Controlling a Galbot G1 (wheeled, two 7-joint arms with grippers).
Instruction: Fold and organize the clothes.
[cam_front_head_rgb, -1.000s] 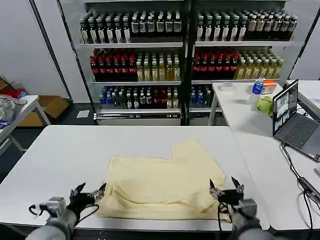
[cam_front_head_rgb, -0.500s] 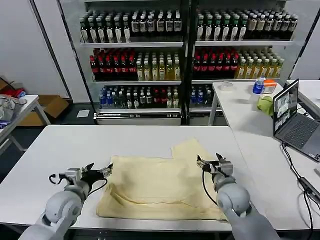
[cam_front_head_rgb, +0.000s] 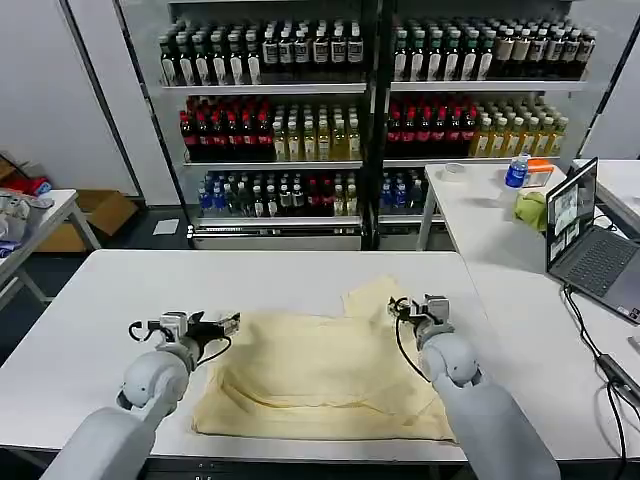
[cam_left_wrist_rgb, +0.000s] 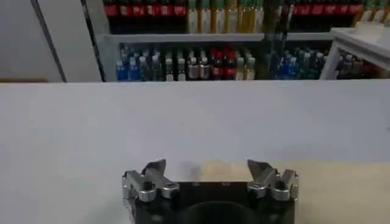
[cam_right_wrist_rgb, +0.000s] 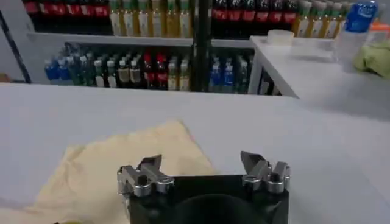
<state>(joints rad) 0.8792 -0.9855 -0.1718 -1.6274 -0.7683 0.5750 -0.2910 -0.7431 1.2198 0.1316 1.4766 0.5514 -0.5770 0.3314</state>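
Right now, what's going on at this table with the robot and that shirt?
A two-armed robot is partway through folding a pale cream-yellow T-shirt lying on the white table. The left gripper is at the shirt's far left corner and the right gripper is by the sleeve at its far right. Both are open, holding nothing.

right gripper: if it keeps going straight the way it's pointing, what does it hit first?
Probably the sleeve of the T-shirt: the open right gripper points low across the table with that flap just ahead. If it clears the fabric, bare tabletop is next; height is unclear.
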